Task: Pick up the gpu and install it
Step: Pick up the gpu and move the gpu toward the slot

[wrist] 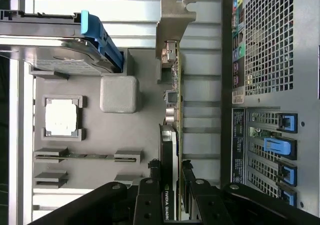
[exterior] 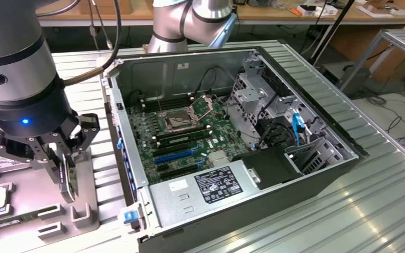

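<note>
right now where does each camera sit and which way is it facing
exterior view: off the arm, high up, looking down into the open computer case on the metal table; the arm's wrist and gripper show at the exterior view's left.
wrist view: on the wrist, looking along the gripper's fingers at the gpu clamped between them, over the grey parts tray.
shared: gripper, gpu, tray and the case.

Bright even overhead light, glare streaks on ribbed metal table, soft shadows
</note>
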Controlling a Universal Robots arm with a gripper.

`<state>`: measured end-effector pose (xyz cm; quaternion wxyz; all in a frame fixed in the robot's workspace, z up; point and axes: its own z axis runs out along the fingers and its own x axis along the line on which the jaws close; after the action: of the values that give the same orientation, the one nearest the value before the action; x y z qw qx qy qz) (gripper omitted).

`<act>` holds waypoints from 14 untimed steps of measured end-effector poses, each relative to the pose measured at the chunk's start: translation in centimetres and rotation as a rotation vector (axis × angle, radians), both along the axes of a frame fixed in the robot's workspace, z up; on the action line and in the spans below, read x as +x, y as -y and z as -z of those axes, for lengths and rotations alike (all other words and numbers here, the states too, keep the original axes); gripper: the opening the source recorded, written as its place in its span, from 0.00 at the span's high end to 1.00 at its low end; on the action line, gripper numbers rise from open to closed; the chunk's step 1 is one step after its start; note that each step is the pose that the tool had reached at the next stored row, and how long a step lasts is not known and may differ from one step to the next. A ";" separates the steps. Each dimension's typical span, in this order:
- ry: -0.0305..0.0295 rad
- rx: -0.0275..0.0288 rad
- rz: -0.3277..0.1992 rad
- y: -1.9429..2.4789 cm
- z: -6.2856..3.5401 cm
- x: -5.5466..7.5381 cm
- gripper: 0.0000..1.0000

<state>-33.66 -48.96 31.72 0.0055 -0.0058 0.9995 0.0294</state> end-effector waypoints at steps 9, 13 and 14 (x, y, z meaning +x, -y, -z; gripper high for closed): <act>-0.0037 -0.0008 0.000 0.00 -3.13 0.0 0.73; -0.0042 -0.0020 0.000 0.00 -4.95 0.0 0.73; -0.0041 -0.0029 0.000 0.00 -5.22 0.0 0.73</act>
<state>-33.65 -48.96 36.95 0.0034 -0.0057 0.9996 0.0280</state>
